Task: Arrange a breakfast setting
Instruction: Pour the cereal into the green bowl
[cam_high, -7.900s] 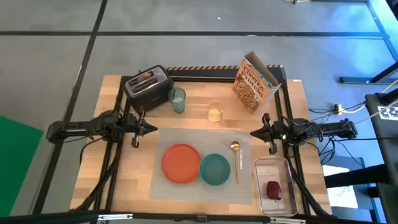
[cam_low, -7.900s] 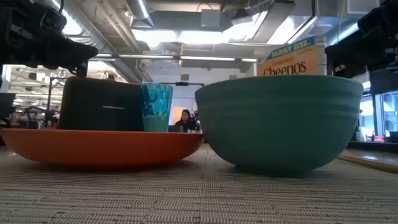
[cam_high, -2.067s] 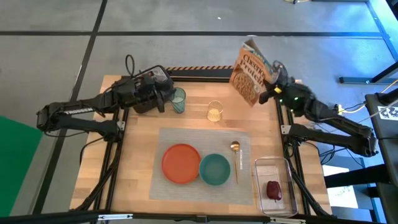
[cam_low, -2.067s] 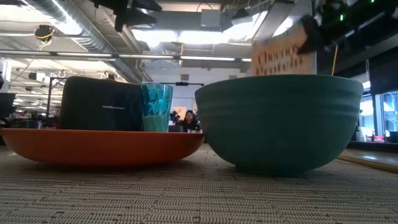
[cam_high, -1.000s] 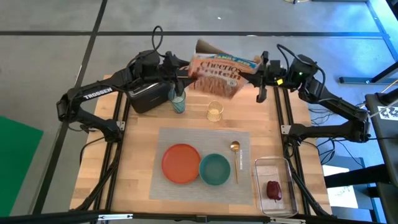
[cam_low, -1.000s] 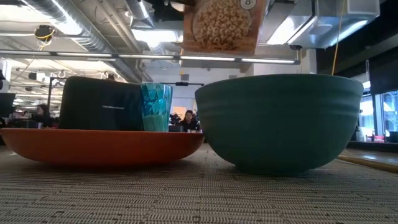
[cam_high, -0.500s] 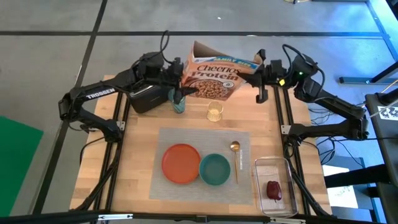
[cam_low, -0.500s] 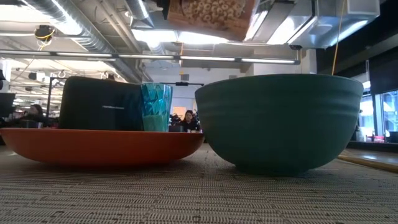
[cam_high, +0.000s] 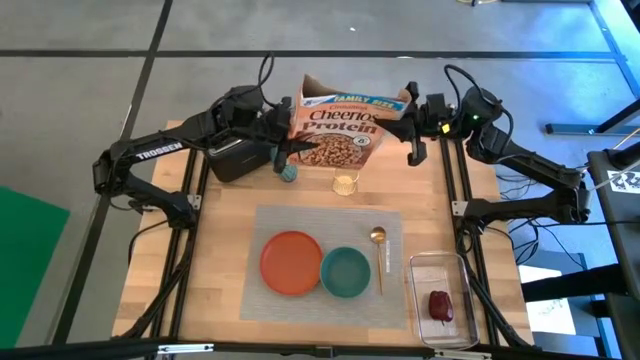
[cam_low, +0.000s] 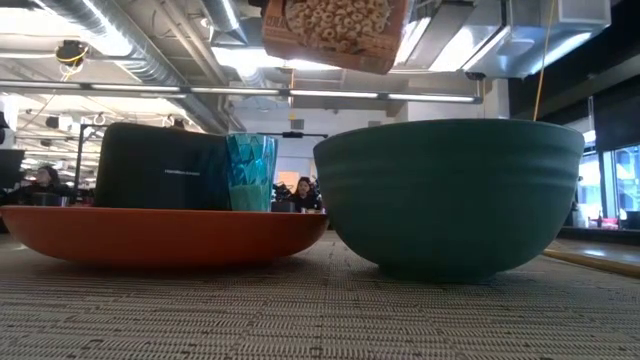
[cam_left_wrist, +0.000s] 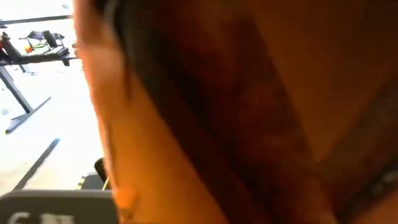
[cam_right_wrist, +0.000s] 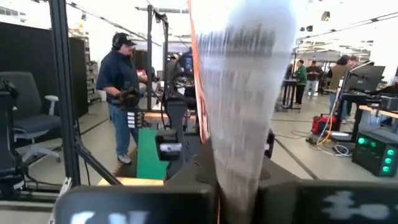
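Note:
A Cheerios cereal box hangs high over the table's far side between my two grippers, front face toward the near edge, top flaps open. Its lower part shows in the low view. My left gripper is at its left side, my right gripper at its right side. On the grey placemat sit the orange plate, the teal bowl and the gold spoon. The green cup stands half hidden under my left gripper. The dark red fruit lies in the tub. My left gripper meets the box's left side, low down, coming level from the table's left. Its wrist view is filled by the box's surface, so the fingers and the kind of hold are hidden. My right gripper is nearly shut at the box's narrow right side. The fingers come level from the table's right. The box is lifted clear and roughly upright.
The black toaster stands at the far left under my left arm. A clear glass stands below the box. The clear tub is at the near right. People stand in the room beyond.
Both grippers have taken hold of the box, lifted it and shifted it a little toward the table's left. The box has turned a little, its front now facing the near edge, and it is now high above the cup and glass.

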